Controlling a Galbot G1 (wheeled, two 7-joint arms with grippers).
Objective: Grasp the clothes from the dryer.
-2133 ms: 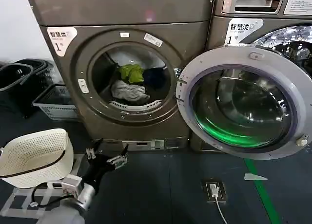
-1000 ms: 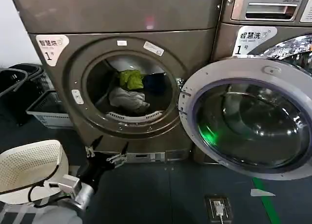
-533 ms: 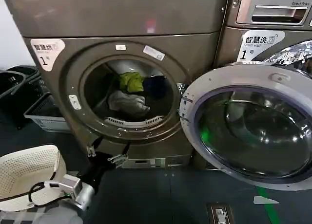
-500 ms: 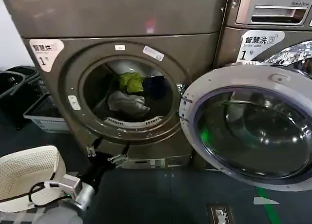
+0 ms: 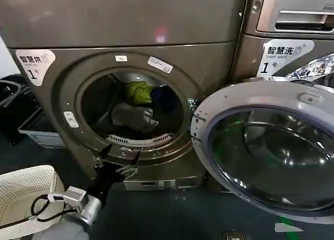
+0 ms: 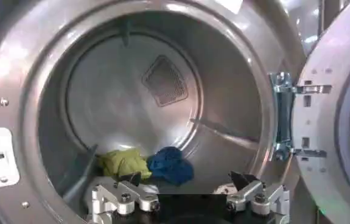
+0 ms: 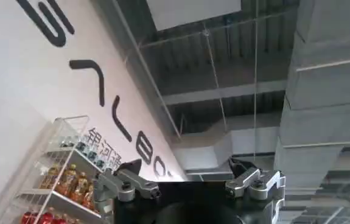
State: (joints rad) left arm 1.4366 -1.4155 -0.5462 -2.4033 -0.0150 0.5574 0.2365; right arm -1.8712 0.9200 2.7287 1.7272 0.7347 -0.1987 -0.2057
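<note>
Nearest, on the left, sits a white basket [image 5: 23, 190]. Just past it the left gripper [image 5: 115, 164] hangs low in front of the dryer [image 5: 130, 57], below the round hole. Its fingers [image 6: 123, 196] are spread wide and hold nothing. The right gripper [image 7: 190, 182] points up at the ceiling, also spread wide and holding nothing. The door [image 5: 271, 146] swings open to the right.

Far inside the drum lie the clothes: a grey one [image 5: 133, 117] near the front, a green one [image 5: 137, 92] and a blue one [image 5: 164, 96] behind it. To do this step well, I think the left gripper should lift over the hole's rim, stay open, reach in deep, and close on the grey one first.
</note>
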